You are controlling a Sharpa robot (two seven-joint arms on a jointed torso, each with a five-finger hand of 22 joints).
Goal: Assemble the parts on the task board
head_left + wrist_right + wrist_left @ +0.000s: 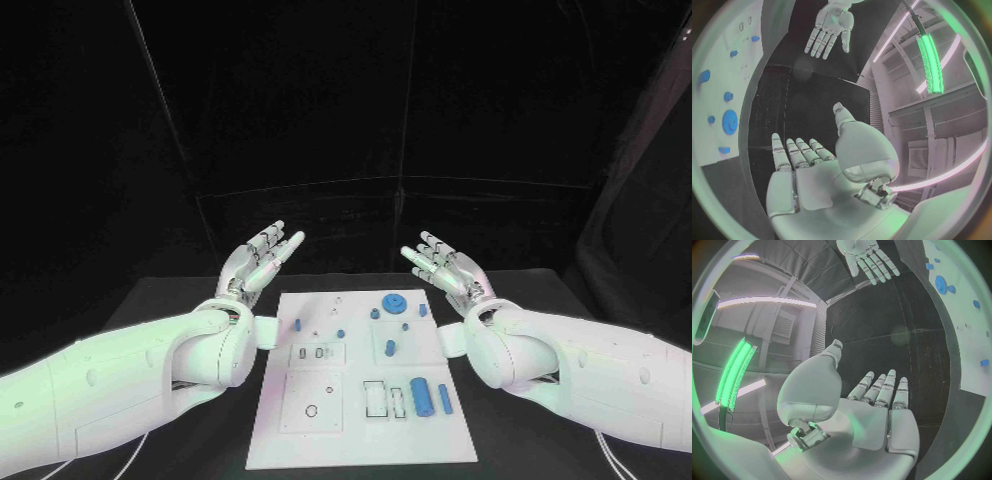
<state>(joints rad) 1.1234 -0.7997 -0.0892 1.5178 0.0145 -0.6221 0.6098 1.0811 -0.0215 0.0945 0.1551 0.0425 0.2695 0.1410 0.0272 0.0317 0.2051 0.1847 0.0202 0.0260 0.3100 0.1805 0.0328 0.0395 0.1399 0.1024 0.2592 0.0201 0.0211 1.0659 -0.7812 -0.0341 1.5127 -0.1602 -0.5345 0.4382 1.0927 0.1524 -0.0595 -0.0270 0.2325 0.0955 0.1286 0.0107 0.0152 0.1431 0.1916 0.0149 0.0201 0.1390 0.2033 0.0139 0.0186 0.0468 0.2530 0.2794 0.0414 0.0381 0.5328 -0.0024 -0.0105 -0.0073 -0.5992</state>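
head view: task board (361,420) lies flat mid-table between the two arms. left hand (260,262) is raised beside the board's far left corner, fingers straight and close together, holding nothing. right hand (447,265) mirrors it by the far right corner, fingers straight, slightly fanned, holding nothing. blue parts on the board: round disc (394,300) near the far edge, long cylinder (421,395) at the near right, small pegs (294,324) on the left.

left wrist view: left hand palm facing inward over the black table (879,340), fingers side by side, thumb out. board at the rim.

right wrist view: same for the right hand; disc on the board at the rim.
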